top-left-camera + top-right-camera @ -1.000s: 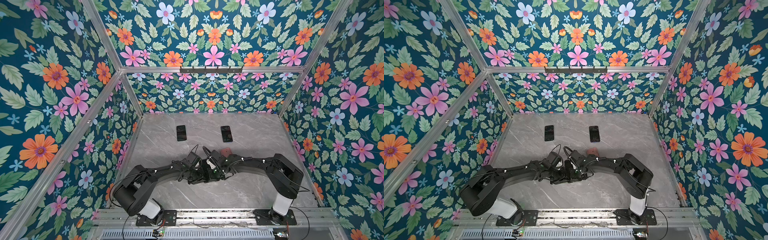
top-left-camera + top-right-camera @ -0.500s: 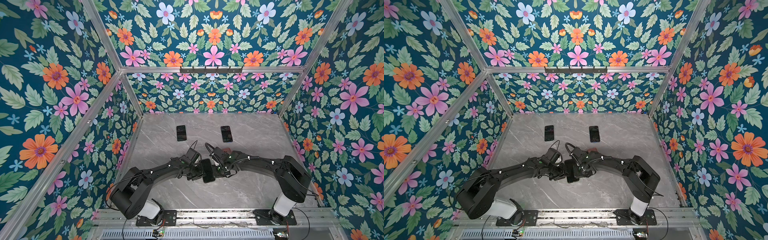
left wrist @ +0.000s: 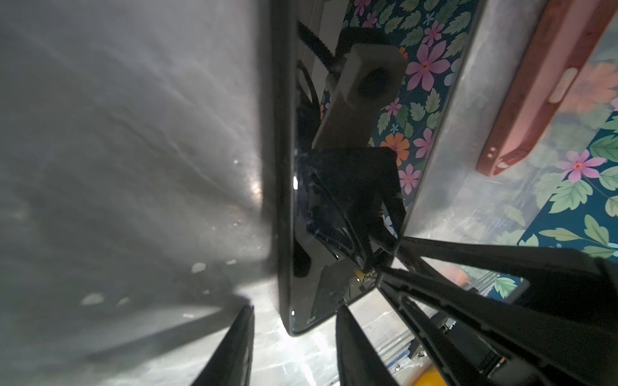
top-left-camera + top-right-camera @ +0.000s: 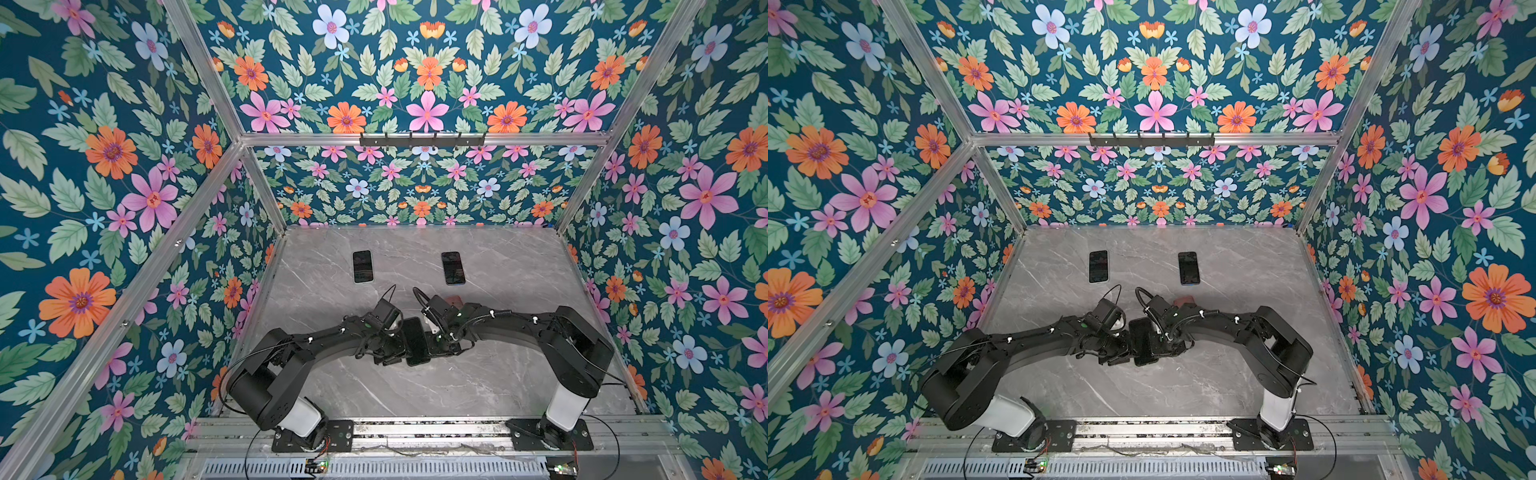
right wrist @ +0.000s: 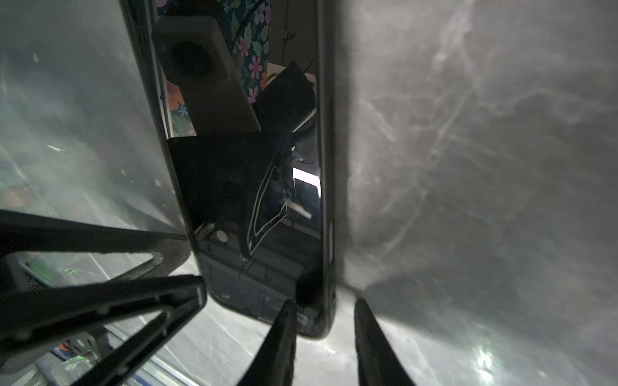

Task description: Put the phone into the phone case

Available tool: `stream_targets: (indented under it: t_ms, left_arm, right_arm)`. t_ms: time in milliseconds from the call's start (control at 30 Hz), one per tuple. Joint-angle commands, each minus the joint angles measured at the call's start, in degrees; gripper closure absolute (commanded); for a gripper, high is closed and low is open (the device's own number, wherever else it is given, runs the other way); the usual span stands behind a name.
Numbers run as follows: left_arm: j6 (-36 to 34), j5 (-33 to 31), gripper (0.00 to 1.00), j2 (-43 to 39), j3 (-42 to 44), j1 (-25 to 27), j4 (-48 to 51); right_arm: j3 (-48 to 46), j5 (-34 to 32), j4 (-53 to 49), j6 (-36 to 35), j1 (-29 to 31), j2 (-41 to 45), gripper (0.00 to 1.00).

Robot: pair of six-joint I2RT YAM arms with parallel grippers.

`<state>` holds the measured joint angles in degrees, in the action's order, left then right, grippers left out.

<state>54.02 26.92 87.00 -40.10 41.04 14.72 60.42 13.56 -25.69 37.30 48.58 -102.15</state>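
Observation:
A black phone lies screen up mid-table between my two grippers. My left gripper is open, and the phone has one corner between its fingertips with gaps showing. On the opposite side my right gripper is also open, astride the phone's other near corner. One of its fingers overlaps the screen. The red phone case lies on the table just behind the right arm, apart from the phone.
Two more dark phones lie side by side near the back of the marble table. Floral walls with aluminium posts close in the left, right and back. Both arm bases sit on the front rail.
Both grippers have opened and drawn slightly apart. The phone, earlier hidden between them, now shows face up on the table.

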Motion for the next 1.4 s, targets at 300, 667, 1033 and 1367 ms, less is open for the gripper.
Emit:
stream_targets:
  t_ms: [300,667,1033,1367]
  left_arm:
    - [-0.2,1.2,0.67,3.1,-0.3,0.0,-3.8]
    - [0.5,1.4,0.72,3.0,1.0,0.0,-5.4]
    - [0.8,1.5,0.74,2.9,1.5,0.1,-6.1]
    - [0.8,1.3,0.74,2.2,1.7,0.0,-6.0]
  right_arm:
    - [-0.6,2.5,2.5,1.1,0.1,-0.9,0.8]
    - [-2.4,4.4,5.0,2.2,0.1,-1.0,0.87]
    - [-3.4,5.0,6.3,3.1,0.7,-0.9,0.92]
    - [-3.9,4.8,6.1,4.0,1.3,0.2,0.93]
